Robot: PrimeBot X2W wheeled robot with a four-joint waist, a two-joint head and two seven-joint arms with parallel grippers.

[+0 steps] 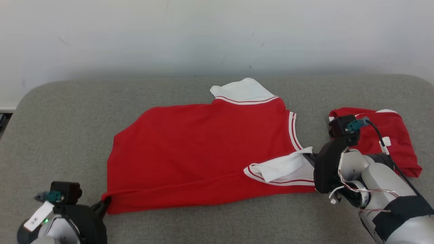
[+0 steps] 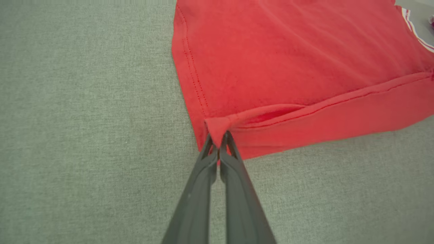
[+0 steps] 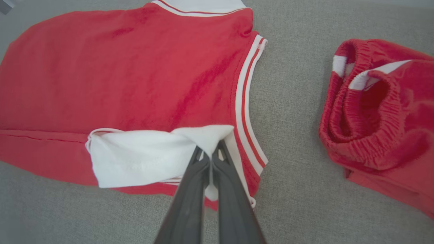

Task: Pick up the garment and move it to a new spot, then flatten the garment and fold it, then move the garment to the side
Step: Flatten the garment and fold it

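Note:
The garment (image 1: 203,152) is a red shirt with white sleeves and striped trim, spread across the grey cushion with its near edge folded up. My left gripper (image 1: 103,203) is shut on the red hem corner (image 2: 217,127) at the shirt's lower left. My right gripper (image 1: 310,157) is shut on the white sleeve (image 3: 206,139) at the lower right, which lies folded over the red body (image 3: 118,81). The other white sleeve (image 1: 242,89) sticks out at the far edge.
A second red piece with an elastic waistband (image 1: 386,142) lies bunched at the right, close behind my right arm (image 3: 376,112). The grey cushion (image 1: 67,118) has bare room at the left and along the near edge. A pale wall stands behind.

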